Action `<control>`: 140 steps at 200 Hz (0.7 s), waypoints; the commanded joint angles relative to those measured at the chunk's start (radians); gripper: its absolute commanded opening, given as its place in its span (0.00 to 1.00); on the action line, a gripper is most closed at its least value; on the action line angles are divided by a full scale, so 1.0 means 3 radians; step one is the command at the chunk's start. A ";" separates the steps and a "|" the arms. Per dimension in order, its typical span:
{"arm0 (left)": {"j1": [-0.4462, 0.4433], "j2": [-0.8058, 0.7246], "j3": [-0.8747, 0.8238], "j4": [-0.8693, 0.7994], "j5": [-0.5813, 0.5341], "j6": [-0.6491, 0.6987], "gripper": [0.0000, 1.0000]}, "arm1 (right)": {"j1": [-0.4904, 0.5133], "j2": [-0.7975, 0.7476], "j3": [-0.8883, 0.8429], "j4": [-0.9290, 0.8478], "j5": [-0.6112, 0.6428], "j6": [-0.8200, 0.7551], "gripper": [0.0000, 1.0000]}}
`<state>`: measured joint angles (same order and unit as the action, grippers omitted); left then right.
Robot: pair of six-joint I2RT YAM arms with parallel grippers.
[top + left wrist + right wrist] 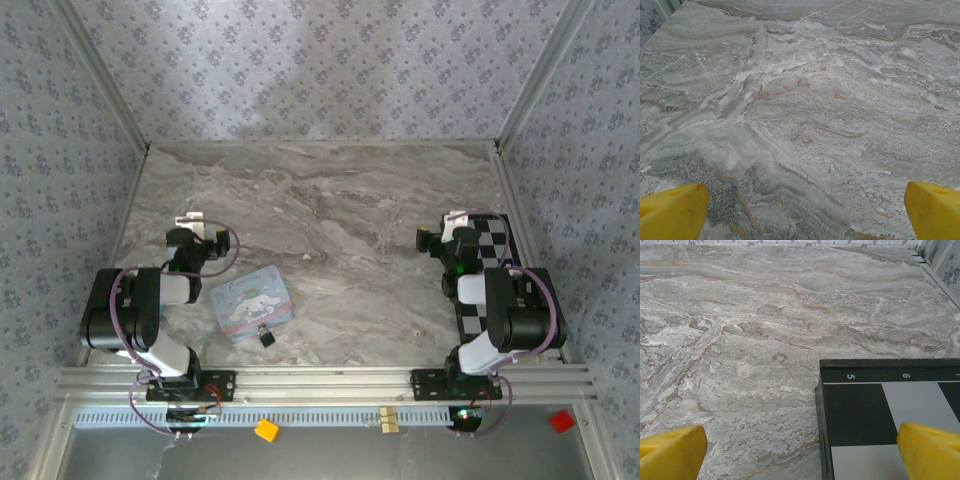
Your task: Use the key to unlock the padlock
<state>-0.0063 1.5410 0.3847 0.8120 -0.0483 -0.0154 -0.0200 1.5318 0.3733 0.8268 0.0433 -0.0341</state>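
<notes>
Starting step: padlock [266, 338] untouched at near edge of cartoon-printed case [245, 300].
Fingers: left fingers [672, 210] and right fingers [670, 452] wide apart, empty.
Next: locate the key, then reach padlock.

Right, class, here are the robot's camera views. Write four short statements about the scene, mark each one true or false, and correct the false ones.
1. The padlock sits at the edge of the light-blue case nearest the arm bases. True.
2. The left gripper is shut on the padlock. False: its jaws stand wide open over the bare marble table.
3. The right gripper is open, with a checkerboard on the table ahead of it. True.
4. The light-blue case lies beside the right arm. False: it lies on the left arm's side of the table.
</notes>
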 commanded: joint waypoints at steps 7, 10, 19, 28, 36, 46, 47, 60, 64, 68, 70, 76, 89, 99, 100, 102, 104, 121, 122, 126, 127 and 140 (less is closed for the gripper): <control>0.0059 -0.0026 0.0092 0.0007 0.0072 0.0008 1.00 | -0.0020 -0.0028 0.0065 -0.0026 -0.0031 0.0006 0.99; 0.0064 -0.0024 0.0093 0.0006 0.0081 0.0003 1.00 | -0.0023 -0.0029 0.0064 -0.0026 -0.0029 0.0006 0.99; 0.0066 -0.0023 0.0096 0.0004 0.0087 0.0000 1.00 | -0.0021 -0.0027 0.0064 -0.0026 -0.0032 0.0006 0.99; 0.0063 -0.0023 0.0094 0.0003 0.0089 0.0000 1.00 | -0.0025 -0.0028 0.0066 -0.0026 -0.0030 0.0007 0.99; 0.0065 -0.0022 0.0093 0.0003 0.0089 0.0000 1.00 | -0.0025 -0.0025 0.0062 -0.0026 -0.0027 0.0010 0.99; 0.0066 -0.0023 0.0092 0.0004 0.0089 0.0003 1.00 | -0.0025 -0.0028 0.0064 -0.0026 -0.0035 0.0011 0.99; 0.0069 -0.0023 0.0092 0.0004 0.0087 0.0002 1.00 | -0.0025 -0.0028 0.0067 -0.0026 -0.0033 0.0012 0.99; 0.0066 -0.0021 0.0093 0.0003 0.0089 0.0000 1.00 | -0.0023 -0.0029 0.0064 -0.0026 -0.0041 0.0012 0.99; 0.0068 -0.0023 0.0093 0.0003 0.0089 0.0003 1.00 | -0.0024 -0.0026 0.0061 -0.0026 -0.0040 0.0012 0.99; 0.0071 -0.0023 0.0093 0.0003 0.0089 0.0002 1.00 | -0.0025 -0.0028 0.0060 -0.0026 -0.0044 0.0012 0.99; 0.0065 -0.0023 0.0093 0.0003 0.0089 0.0001 1.00 | -0.0027 -0.0026 0.0064 -0.0026 -0.0046 0.0012 0.99; 0.0067 -0.0022 0.0093 0.0003 0.0089 0.0000 1.00 | -0.0026 -0.0029 0.0064 -0.0025 -0.0047 0.0012 0.99; 0.0068 -0.0022 0.0093 0.0003 0.0092 -0.0005 1.00 | -0.0030 -0.0027 0.0067 -0.0027 -0.0049 0.0016 0.99; 0.0072 -0.0023 0.0106 -0.0006 0.0069 -0.0015 1.00 | -0.0030 -0.0027 0.0068 -0.0030 -0.0047 0.0013 0.99; 0.0075 -0.0021 0.0104 -0.0006 0.0069 -0.0015 1.00 | -0.0030 -0.0028 0.0066 -0.0025 -0.0047 0.0012 0.99; 0.0073 -0.0023 0.0101 -0.0007 0.0069 -0.0018 1.00 | -0.0030 -0.0028 0.0068 -0.0026 -0.0043 0.0012 0.99; 0.0076 -0.0023 0.0104 -0.0007 0.0069 -0.0019 1.00 | -0.0028 -0.0026 0.0069 -0.0026 -0.0041 0.0012 0.99; 0.0075 -0.0023 0.0102 -0.0007 0.0046 -0.0018 1.00 | -0.0021 -0.0033 0.0051 -0.0007 -0.0023 0.0007 0.99; 0.0076 -0.0023 0.0103 -0.0007 0.0037 -0.0019 1.00 | -0.0021 -0.0033 0.0053 -0.0006 -0.0020 0.0004 0.99; 0.0072 -0.0027 0.0112 -0.0013 -0.0003 -0.0038 1.00 | -0.0008 -0.0036 0.0039 0.0011 -0.0008 -0.0002 0.99; 0.0072 -0.0030 0.0113 -0.0020 -0.0013 -0.0042 1.00 | -0.0007 -0.0035 0.0037 0.0013 -0.0004 -0.0008 0.99; 0.0043 -0.0216 0.0100 -0.0156 -0.0113 -0.0044 1.00 | 0.0078 -0.0091 -0.0021 0.0088 0.0000 -0.0123 0.99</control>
<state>0.0074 1.5406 0.3931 0.8047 -0.0444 -0.0196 -0.0196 1.5318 0.3729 0.8272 0.0368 -0.0345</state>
